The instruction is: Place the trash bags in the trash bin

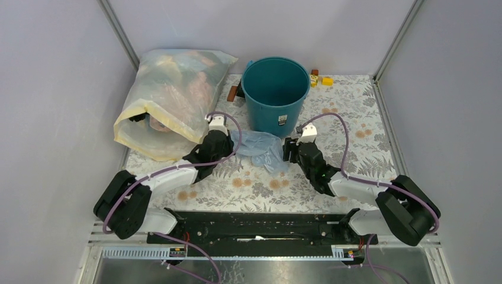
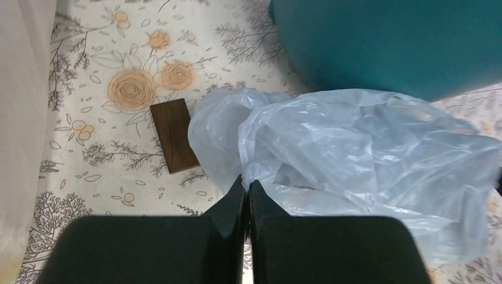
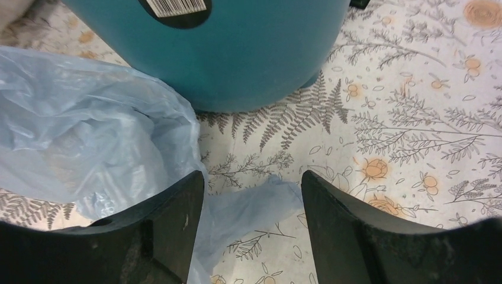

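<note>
**Top view:** the trash bag (image 1: 260, 151) hangs crumpled from the left gripper over the floral table (image 1: 266, 192), touching the near foot of the upright trash bin (image 1: 266, 112). Its long axis runs across, from the left gripper (image 1: 227, 142) to the right gripper (image 1: 290, 151). Both are at its ends, and the bin stands just beyond. A bulky yellowish sack (image 1: 171, 100) crowds the left side.

**Left wrist:** the left gripper (image 2: 245, 188) is closed at the bag's (image 2: 355, 148) near edge. The creases run into its tips, which suggests a pinch of film. A brown block (image 2: 173, 135) lies just beside the bag.

**Right wrist:** the right gripper (image 3: 251, 184) stands open astride a loose flap of the bag (image 3: 89, 142), clamping nothing. The bin wall (image 3: 237, 59) rises straight ahead, so the lift likely has to clear its rim.
</note>
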`<state>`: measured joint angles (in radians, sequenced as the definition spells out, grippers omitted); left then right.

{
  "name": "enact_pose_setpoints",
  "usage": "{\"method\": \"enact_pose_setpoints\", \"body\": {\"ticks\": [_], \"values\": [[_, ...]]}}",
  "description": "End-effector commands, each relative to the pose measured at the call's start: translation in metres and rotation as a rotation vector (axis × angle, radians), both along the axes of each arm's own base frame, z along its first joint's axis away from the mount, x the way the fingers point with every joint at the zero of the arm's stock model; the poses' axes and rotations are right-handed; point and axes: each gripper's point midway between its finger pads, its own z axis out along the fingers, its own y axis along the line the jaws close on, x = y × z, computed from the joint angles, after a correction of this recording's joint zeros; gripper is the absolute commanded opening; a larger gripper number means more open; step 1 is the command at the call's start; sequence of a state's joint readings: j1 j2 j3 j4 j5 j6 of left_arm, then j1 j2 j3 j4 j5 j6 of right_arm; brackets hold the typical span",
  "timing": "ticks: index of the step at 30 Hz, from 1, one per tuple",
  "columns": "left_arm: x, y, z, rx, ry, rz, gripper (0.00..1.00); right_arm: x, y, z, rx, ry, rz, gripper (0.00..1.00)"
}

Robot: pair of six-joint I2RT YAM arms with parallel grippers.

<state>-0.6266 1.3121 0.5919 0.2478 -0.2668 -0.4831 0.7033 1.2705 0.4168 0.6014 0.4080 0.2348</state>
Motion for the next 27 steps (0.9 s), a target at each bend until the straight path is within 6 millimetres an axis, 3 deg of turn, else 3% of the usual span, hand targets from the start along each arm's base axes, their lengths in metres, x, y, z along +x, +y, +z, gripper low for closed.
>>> {"method": "enact_pose_setpoints", "body": {"ticks": [1,4,8,11,17,23,27], "values": [[0.017,0.006,0.002,0.03,0.025,0.079,0.0,0.01,0.008,-0.003,0.006,0.052,-0.016,0.69],[0.019,0.011,-0.005,0.038,0.049,0.102,0.0,0.011,0.011,-0.008,0.012,0.072,-0.012,0.69],[0.022,0.02,-0.009,0.022,0.065,0.129,0.0,0.019,-0.006,-0.017,0.059,0.13,-0.099,0.71],[0.021,0.016,-0.005,-0.008,0.052,0.097,0.0,0.023,-0.014,-0.021,0.146,0.173,-0.112,0.73],[0.016,0.008,0.01,-0.063,-0.005,0.035,0.0,0.02,-0.005,-0.022,0.2,0.189,-0.065,0.73],[0.013,0.002,0.011,-0.079,-0.01,0.0,0.0,0.022,0.013,-0.024,0.27,0.218,-0.02,0.74],[0.013,0.001,0.011,-0.081,-0.009,-0.003,0.0,0.026,0.001,-0.031,0.377,0.231,-0.14,0.74]]}}
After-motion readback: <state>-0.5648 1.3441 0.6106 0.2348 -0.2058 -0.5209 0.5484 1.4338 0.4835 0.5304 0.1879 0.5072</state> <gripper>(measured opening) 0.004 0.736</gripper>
